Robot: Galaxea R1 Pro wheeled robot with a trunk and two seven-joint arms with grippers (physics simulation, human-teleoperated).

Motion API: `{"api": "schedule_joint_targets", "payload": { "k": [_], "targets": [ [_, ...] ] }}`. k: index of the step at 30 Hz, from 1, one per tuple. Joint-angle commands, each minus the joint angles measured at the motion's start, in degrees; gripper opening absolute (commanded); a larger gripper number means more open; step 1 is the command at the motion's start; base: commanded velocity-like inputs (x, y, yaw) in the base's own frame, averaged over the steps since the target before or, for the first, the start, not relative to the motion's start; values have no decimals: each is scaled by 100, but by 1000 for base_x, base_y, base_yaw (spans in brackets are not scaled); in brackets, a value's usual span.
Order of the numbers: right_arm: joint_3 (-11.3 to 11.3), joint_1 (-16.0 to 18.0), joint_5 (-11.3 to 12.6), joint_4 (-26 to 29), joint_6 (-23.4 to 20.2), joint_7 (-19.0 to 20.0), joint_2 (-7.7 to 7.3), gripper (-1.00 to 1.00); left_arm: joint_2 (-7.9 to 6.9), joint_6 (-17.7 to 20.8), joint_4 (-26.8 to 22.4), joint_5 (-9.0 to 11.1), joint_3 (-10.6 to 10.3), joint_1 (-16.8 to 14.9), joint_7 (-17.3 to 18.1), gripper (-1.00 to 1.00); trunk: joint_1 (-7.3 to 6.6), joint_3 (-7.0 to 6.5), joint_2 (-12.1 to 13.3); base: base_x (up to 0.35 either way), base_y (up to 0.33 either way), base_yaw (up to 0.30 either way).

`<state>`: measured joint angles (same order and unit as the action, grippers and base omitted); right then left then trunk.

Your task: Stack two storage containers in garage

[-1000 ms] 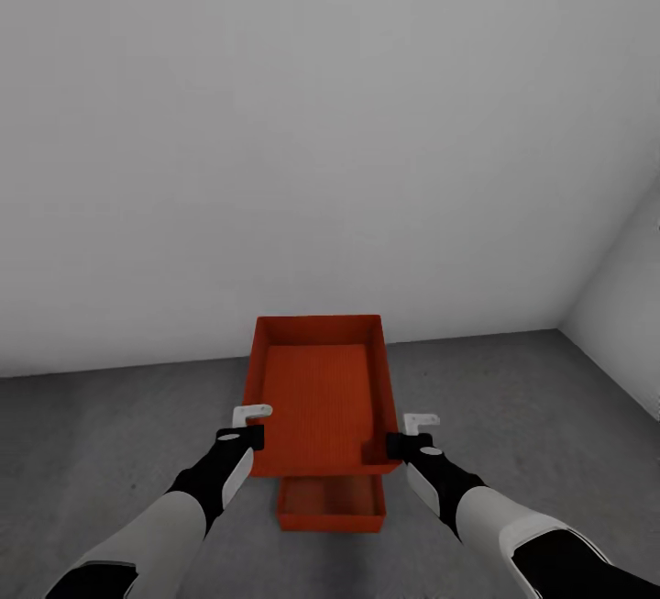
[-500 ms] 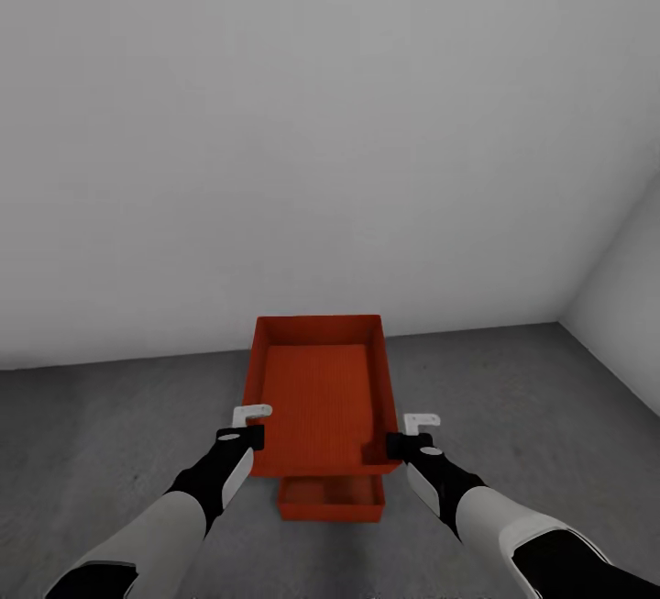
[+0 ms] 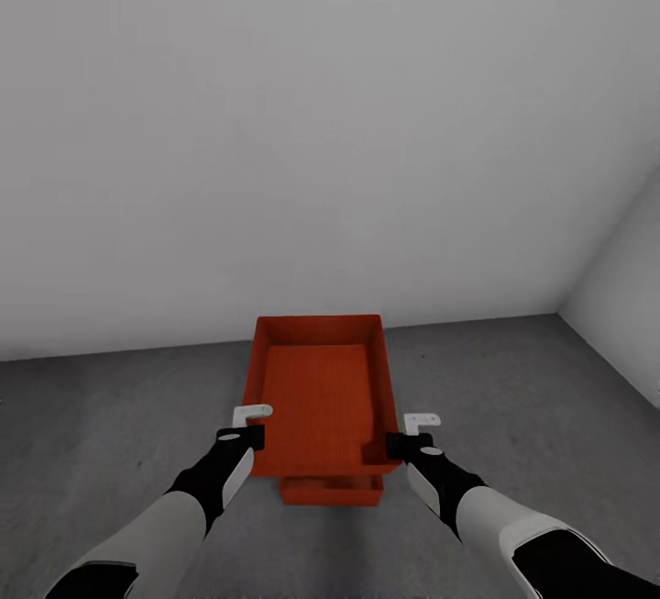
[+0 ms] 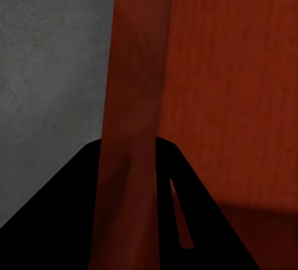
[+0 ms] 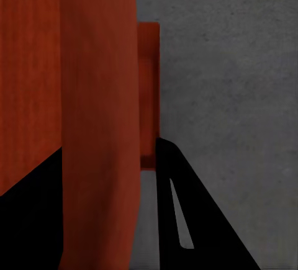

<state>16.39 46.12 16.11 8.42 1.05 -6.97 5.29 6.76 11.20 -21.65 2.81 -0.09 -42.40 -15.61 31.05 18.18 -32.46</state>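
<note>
I hold one red-orange storage container [image 3: 316, 393] level in the air over the garage floor [image 3: 541, 415]. My left gripper [image 3: 247, 427] is shut on its left wall and my right gripper [image 3: 410, 432] on its right wall. The left wrist view has that wall [image 4: 133, 96] pinched in the left gripper [image 4: 130, 177] between black fingers; the right gripper [image 5: 108, 183] clamps the other wall [image 5: 99, 96] the same way. The second storage container [image 3: 330, 491] rests on the floor, mostly hidden under the held one, and a strip of it [image 5: 148, 96] shows past the held wall.
A plain white-grey wall [image 3: 275, 122] rises just beyond the containers. A second wall [image 3: 632, 305] meets it in a corner at the right. Dark mottled concrete [image 3: 101, 434] spreads to the left and right of the containers.
The view has shifted back a little. Less of the container on the floor shows below the held one than a second ago. Both grips are unchanged.
</note>
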Motion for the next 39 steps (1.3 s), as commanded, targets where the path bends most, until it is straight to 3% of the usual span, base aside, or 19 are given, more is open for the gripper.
{"api": "schedule_joint_targets", "payload": {
  "k": [1, 39],
  "targets": [
    [-189, 2, 59, -16, 18, -193, -115, -100, -2, 49, -41, -149, 123, -5, -223, -100, 0, 18, -9, -91, 0, 0],
    [-189, 2, 59, -16, 26, -191, -115, -100, -4, 49, -41, -149, 123, -5, -223, -100, 0, 364, -9, -5, 0, 0]
  ]
}}
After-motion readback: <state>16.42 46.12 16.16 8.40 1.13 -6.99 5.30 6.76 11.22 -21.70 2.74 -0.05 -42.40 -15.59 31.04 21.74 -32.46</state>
